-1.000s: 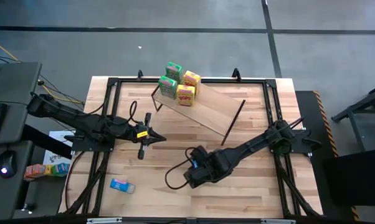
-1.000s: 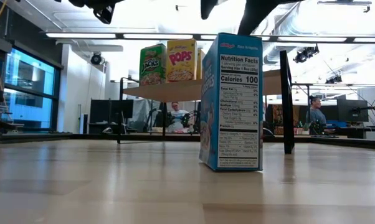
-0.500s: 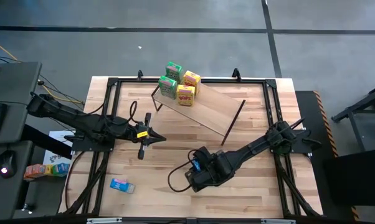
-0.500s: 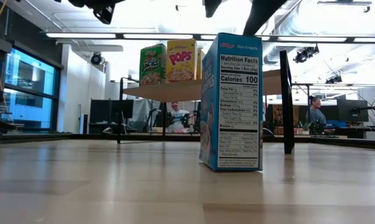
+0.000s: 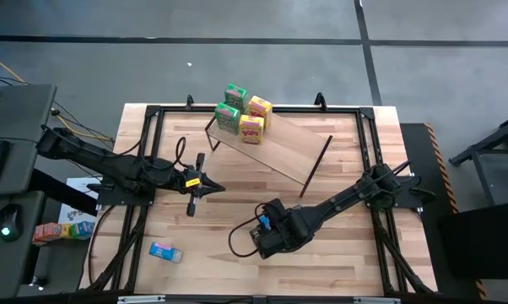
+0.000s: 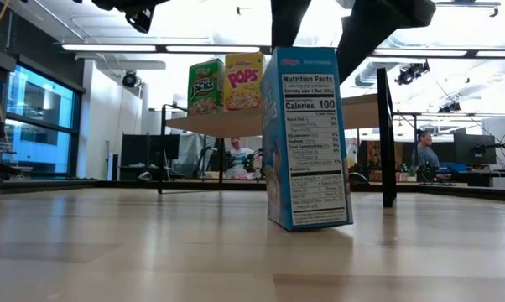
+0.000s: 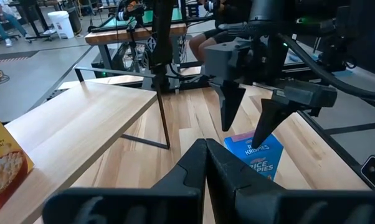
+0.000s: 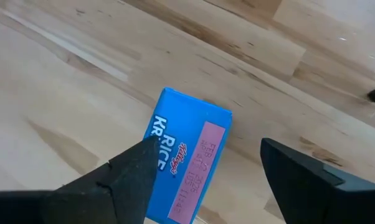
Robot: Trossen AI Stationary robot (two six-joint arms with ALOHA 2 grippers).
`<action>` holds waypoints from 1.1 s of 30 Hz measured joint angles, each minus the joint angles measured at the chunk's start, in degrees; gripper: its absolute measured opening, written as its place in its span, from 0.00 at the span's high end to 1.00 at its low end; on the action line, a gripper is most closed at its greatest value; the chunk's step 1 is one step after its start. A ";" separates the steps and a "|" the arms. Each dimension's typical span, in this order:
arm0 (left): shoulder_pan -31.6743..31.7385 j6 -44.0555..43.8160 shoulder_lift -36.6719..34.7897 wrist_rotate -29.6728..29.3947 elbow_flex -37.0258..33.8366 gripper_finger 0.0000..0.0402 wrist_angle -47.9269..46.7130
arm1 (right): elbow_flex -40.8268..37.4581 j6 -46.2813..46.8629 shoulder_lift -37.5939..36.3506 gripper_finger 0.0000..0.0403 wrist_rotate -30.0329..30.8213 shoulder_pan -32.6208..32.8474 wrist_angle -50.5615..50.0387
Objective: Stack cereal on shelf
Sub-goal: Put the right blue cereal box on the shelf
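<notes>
Blue cereal box on wooden tabletop, between spread end effector fingers

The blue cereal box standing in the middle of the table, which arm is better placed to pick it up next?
The right. Its gripper hangs directly over the standing blue box with fingers open on either side of its top. The left gripper waits farther off beside the shelf, fingers shut.

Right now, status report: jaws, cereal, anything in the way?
Right gripper jaws open, straddling the upright blue box. Left gripper parked mid-table, jaws shut. Four boxes on the shelf; second blue box flat near table's front. Nothing blocking.
</notes>
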 joint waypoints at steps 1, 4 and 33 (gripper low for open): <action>0.00 0.02 0.00 0.00 0.00 1.00 0.02 | 0.00 -0.29 0.00 0.33 -0.17 -0.02 -0.05; 0.00 0.00 0.00 0.00 0.00 1.00 0.02 | 0.00 -0.64 -0.23 0.33 -0.37 -0.07 -0.19; 0.00 -0.90 0.00 0.00 0.00 1.00 -0.13 | -0.26 0.02 -1.59 0.33 1.97 0.22 1.59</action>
